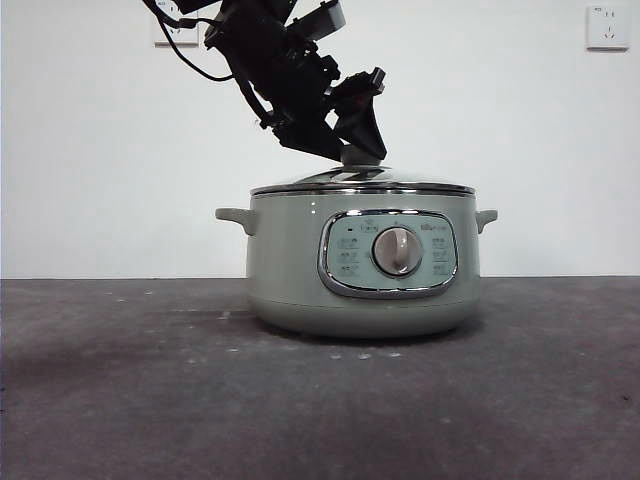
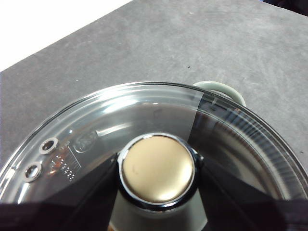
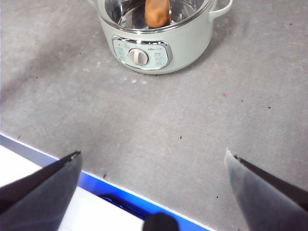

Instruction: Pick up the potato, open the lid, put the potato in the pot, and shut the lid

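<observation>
The pale green pot [image 1: 290,260] stands mid-table with the glass lid [image 1: 330,180] lying level on its rim. My left gripper [image 1: 358,140] reaches down from above onto the lid's knob [image 1: 360,155]. In the left wrist view the two jaws press against both sides of the knob [image 2: 158,168], and clear glass [image 2: 120,110] spreads around it. The right wrist view shows the potato [image 3: 156,12], orange-brown, inside the pot [image 3: 192,43]. My right gripper [image 3: 153,159] hangs open and empty over the table's near edge, far from the pot.
The grey dial [image 1: 397,250] and control panel face the front camera. A pot handle [image 2: 219,89] sticks out beyond the lid. Dark grey table [image 1: 120,380] surrounds the pot. A blue strip [image 3: 120,192] marks the table edge. Wall sockets [image 1: 608,27] sit high behind.
</observation>
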`<state>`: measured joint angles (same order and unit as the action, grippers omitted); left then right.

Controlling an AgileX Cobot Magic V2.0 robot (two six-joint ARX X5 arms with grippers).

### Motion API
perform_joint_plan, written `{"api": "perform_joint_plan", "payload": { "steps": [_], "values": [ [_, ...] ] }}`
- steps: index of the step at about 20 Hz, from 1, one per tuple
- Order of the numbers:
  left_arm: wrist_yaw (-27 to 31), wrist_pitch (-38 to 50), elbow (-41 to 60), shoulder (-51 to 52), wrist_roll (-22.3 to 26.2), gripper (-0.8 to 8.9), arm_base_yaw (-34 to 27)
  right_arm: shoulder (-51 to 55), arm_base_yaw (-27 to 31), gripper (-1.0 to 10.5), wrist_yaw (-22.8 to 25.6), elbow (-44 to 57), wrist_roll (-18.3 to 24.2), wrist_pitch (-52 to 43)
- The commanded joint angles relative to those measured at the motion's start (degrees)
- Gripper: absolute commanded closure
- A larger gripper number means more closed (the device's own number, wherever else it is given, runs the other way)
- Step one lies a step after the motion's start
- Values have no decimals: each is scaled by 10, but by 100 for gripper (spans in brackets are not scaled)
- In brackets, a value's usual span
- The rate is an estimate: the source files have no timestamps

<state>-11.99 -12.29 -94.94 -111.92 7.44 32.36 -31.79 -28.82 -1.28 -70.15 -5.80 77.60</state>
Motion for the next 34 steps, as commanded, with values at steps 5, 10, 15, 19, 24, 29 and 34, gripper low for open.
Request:
{"api": "perform_joint_plan", "payload": {
  "steps": [5, 10, 15, 19, 24, 29, 34],
  "values": [
    [-4, -14, -1, 13, -4, 458, 1, 2, 0, 446, 3, 4, -2, 14],
    [-4, -56, -1, 73, -4, 458, -5, 2, 0, 446, 5, 4, -2, 14],
    [-4, -191, -1, 210, -4, 458, -6, 2, 0, 446, 10, 4, 0, 14],
    [-5, -325, -1, 327, -24, 459, -5, 2, 0, 446, 10, 4, 1, 14],
    [-4, -459, -1, 422, -36, 459, -5, 2, 0, 446, 9, 4, 1, 14],
    [-4, -508, -1, 442, -36, 468, -5, 2, 0, 447, 9, 4, 0, 14],
    [-6, -516, -1, 441, -36, 730, -5, 2, 0, 943, 11, 4, 2, 14]
  ]
}}
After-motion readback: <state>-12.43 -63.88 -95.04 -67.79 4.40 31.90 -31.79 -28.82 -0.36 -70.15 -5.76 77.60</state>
